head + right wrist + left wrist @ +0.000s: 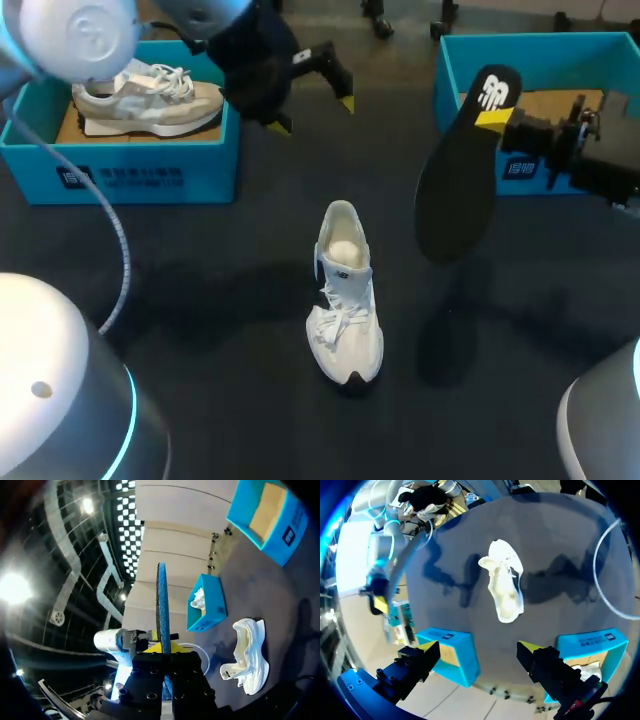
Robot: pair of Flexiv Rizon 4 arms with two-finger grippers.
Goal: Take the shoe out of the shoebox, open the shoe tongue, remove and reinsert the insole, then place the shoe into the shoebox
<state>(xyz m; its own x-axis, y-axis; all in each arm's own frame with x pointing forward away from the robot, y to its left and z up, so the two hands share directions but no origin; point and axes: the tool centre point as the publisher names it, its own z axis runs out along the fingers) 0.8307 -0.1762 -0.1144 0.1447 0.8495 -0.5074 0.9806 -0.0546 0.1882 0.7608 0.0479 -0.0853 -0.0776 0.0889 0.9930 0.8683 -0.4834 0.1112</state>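
The white shoe [344,300] stands upright at the centre of the dark tabletop [200,300], toe toward the lower edge. At the right of the frame, the right end effector [495,118] pinches the black insole [460,175] by one end, holding it clear of the tabletop in front of the blue shoebox [455,60] in the upper right. The left end effector [313,113] hangs in the upper middle, fingers spread wide and holding nothing, beside the other shoebox [140,170], which holds a second shoe [150,100].

Second blue shoebox [150,170] on dark table [220,330], far-left corner; beige-white sneaker [150,100] lying inside it.
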